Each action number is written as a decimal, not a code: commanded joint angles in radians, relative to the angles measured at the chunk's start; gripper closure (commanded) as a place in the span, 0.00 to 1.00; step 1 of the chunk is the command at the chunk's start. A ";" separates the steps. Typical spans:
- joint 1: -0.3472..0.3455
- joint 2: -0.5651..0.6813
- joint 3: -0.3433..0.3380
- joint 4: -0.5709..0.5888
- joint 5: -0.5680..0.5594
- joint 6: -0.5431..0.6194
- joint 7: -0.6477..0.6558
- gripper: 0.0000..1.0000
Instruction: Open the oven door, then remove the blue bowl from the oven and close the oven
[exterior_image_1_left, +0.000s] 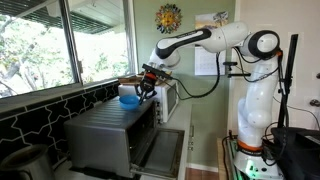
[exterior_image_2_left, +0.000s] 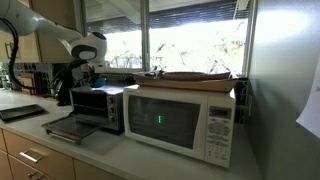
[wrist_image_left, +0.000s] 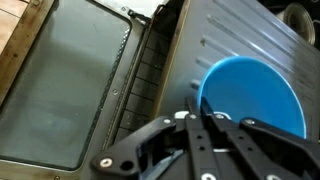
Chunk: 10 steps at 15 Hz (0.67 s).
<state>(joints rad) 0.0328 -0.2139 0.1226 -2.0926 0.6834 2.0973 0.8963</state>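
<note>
Item: blue bowl (wrist_image_left: 255, 100) over top of oven (wrist_image_left: 240, 35), gripper (wrist_image_left: 200, 120) clenched on bowl rim.
Wrist view: fingers (wrist_image_left: 165, 140) converge at bowl's left rim, jaws closed on it; bowl is over the ribbed silver-grey top near its front edge, can't tell if resting or lifted. Oven door (wrist_image_left: 70, 90) lies fully down, approx. flat, grey frame w/ darker pane, left of bowl; wire rack (wrist_image_left: 150, 85) shows at cavity mouth, btwn door and top. Both exterior views show door open and cavity dark. In an exterior view, robot arm (exterior_image_1_left: 205, 40) reaches in from right, bowl under the wrist, window (exterior_image_1_left: 60, 45) on far side of oven. White microwave (exterior_image_2_left: 180, 122) stands just right of oven, close beside it.
</note>
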 joint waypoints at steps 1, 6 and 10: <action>0.009 0.056 0.002 0.042 -0.025 0.013 0.058 0.94; 0.008 0.030 -0.016 0.075 -0.022 -0.022 0.054 0.47; 0.004 -0.059 -0.044 0.050 -0.013 -0.080 -0.025 0.16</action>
<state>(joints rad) 0.0352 -0.1960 0.1091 -2.0127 0.6761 2.0885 0.9270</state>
